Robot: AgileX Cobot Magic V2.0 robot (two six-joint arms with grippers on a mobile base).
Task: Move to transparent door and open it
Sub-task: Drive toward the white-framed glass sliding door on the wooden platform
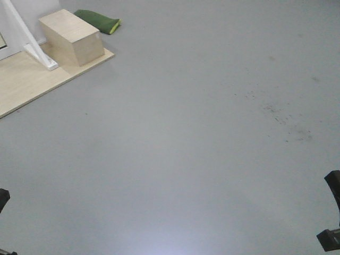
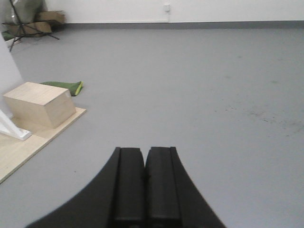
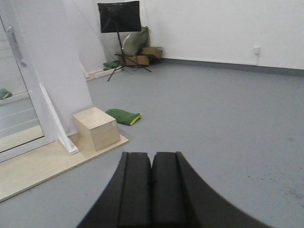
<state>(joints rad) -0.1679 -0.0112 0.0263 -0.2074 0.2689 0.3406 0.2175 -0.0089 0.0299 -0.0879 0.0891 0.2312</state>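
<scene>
The transparent door (image 3: pixel 16 102) shows at the far left of the right wrist view: glass with thin white bars in a white frame, a grey bar handle (image 3: pixel 14 45) on its stile. It stands on a light wooden platform (image 3: pixel 33 168), well away from both arms. My right gripper (image 3: pixel 152 155) is shut and empty, held over grey floor and pointing to the right of the door. My left gripper (image 2: pixel 144 151) is shut and empty, also over bare floor. In the left wrist view the door is out of view.
A wooden box (image 1: pixel 71 36) sits on the platform (image 1: pixel 26 82) beside a slanted white brace (image 1: pixel 32 40). A green cushion (image 1: pixel 98 21) lies on the floor behind it. A black stand (image 3: pixel 118 19) and boxes stand by the far wall. Grey floor (image 1: pixel 202 138) stretches ahead.
</scene>
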